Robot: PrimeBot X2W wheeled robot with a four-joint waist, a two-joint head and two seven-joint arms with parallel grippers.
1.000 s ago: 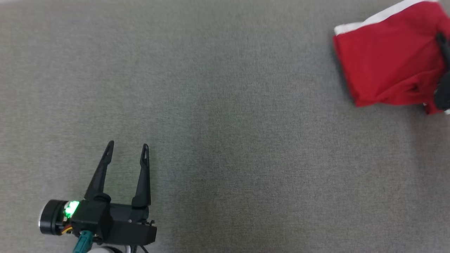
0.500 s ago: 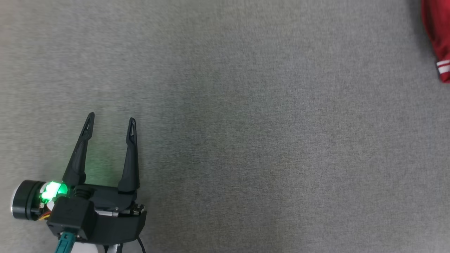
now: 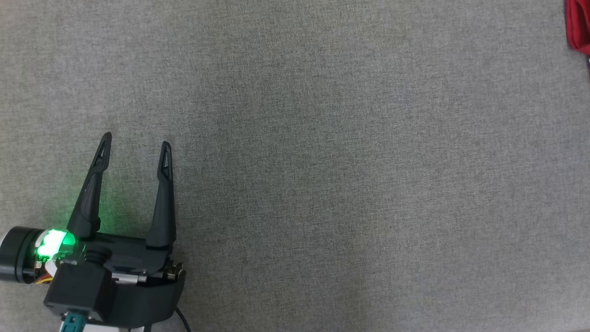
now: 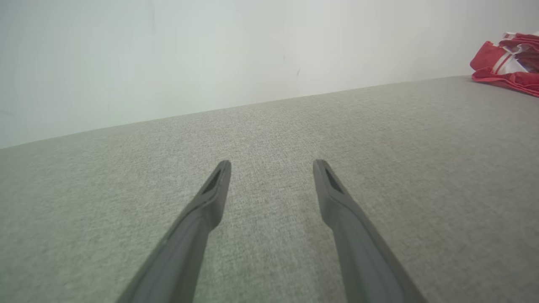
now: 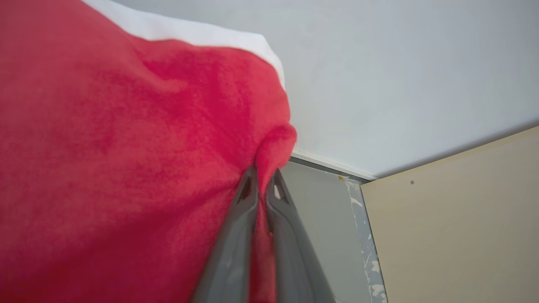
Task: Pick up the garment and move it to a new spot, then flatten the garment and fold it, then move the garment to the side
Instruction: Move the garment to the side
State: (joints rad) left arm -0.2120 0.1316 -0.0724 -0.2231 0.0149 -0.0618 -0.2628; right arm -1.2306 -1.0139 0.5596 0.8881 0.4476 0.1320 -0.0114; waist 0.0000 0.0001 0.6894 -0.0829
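Left tool (image 3: pixel 136 139) is seen at the lower left of the head view, fingers spread apart, nothing held, parked over the grey worktop (image 3: pixel 322 184); contact with the cloth surface cannot be told. The middle stretch of the worktop is bare. Further out, the red garment (image 3: pixel 578 27) is cut off at the top right edge of the head view, well apart from the left tool. In the left wrist view a red and white bundle is seen on the far right edge of the worktop, taken to be the same garment. In the right wrist view the right tool (image 5: pixel 263 170) is pressed together on a pinch of red fabric, white trim above, with a pale wall (image 5: pixel 400 84) behind. The step in hand is judged to be the last one: the garment being carried off to the side, folding presumably done, though the fold cannot be checked here. For the next move, the garment needs to be set down flat at the side, the right tool parted, then drawn back cleanly so the fold is not dragged open. No work is needed from the left tool.
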